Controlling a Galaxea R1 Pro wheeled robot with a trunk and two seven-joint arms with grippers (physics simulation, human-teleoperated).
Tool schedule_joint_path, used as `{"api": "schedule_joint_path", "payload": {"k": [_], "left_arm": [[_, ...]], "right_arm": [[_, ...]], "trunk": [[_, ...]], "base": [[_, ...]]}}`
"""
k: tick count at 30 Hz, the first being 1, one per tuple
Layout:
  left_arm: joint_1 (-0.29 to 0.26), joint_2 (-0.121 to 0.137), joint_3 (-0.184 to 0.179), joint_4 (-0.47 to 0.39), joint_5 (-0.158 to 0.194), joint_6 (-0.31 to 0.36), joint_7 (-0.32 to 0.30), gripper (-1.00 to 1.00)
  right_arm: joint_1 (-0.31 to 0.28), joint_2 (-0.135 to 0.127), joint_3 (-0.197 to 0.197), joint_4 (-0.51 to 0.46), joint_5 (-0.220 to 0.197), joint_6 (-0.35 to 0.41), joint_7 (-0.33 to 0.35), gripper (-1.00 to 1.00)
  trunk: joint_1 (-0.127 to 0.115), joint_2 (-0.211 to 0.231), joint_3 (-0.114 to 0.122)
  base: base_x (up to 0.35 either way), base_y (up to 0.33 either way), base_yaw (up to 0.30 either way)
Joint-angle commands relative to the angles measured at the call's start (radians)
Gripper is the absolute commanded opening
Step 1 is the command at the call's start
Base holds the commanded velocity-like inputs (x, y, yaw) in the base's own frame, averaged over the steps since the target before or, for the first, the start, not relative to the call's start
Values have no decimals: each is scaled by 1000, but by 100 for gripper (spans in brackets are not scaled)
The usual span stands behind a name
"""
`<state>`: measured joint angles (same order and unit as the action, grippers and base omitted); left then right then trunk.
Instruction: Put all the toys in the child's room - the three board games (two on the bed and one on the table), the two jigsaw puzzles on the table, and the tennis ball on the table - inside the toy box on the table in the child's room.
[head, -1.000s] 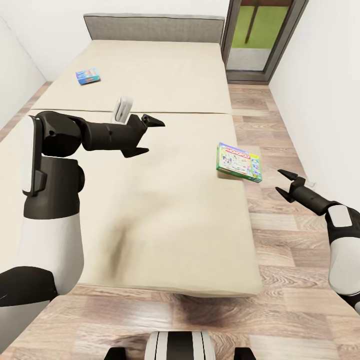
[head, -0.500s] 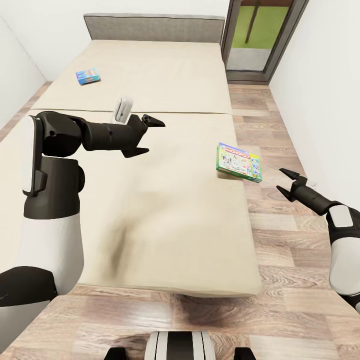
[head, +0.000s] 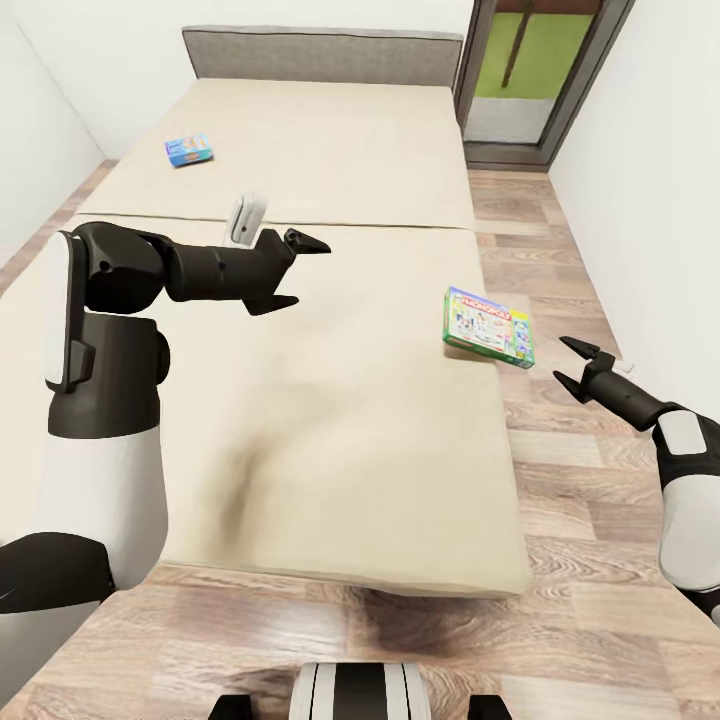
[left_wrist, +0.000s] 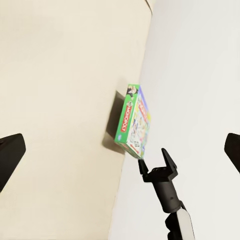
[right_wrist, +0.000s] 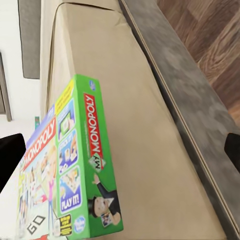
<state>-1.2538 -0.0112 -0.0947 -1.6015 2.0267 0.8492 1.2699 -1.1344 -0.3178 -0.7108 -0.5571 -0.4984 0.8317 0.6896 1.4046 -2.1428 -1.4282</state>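
Note:
A green-edged Monopoly board game (head: 488, 327) lies on the bed (head: 330, 420), its far side jutting over the right edge. Up close in the right wrist view the Monopoly box (right_wrist: 75, 170) is tilted, green side toward the camera. A blue board game (head: 189, 150) lies far back on the left of the bed. My right gripper (head: 563, 360) hovers open over the floor, just right of the Monopoly box and apart from it. My left gripper (head: 306, 272) is open above the middle of the bed, holding nothing. The left wrist view takes in the Monopoly box (left_wrist: 132, 122) and the right gripper (left_wrist: 157, 164).
A grey headboard (head: 320, 55) closes the far end of the bed. A doorway (head: 520, 80) opens at the back right. A strip of wood floor (head: 590, 500) runs between the bed and the white right wall (head: 660, 200).
The whole picture has slid a little to the right, so the camera has moved. The right gripper has barely moved in the view. The left arm keeps its pose.

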Motion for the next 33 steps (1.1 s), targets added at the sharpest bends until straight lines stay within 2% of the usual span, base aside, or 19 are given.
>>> {"api": "schedule_joint_path", "payload": {"k": [1, 12, 33], "left_arm": [[-1, -1, 1, 0, 7, 7, 10, 100], [-1, -2, 0, 0, 8, 7, 10, 100], [-1, -7, 1, 1, 8, 6, 10, 100]], "right_arm": [[-1, 0, -4, 0, 2, 5, 3, 100], [-1, 0, -4, 4, 1, 5, 4, 100], [0, -4, -4, 7, 1, 6, 4, 100]], "trunk": [[0, 0, -1], [0, 0, -1], [0, 0, -1]], "base": [[0, 0, 162], [0, 0, 85], [0, 0, 12]]}}
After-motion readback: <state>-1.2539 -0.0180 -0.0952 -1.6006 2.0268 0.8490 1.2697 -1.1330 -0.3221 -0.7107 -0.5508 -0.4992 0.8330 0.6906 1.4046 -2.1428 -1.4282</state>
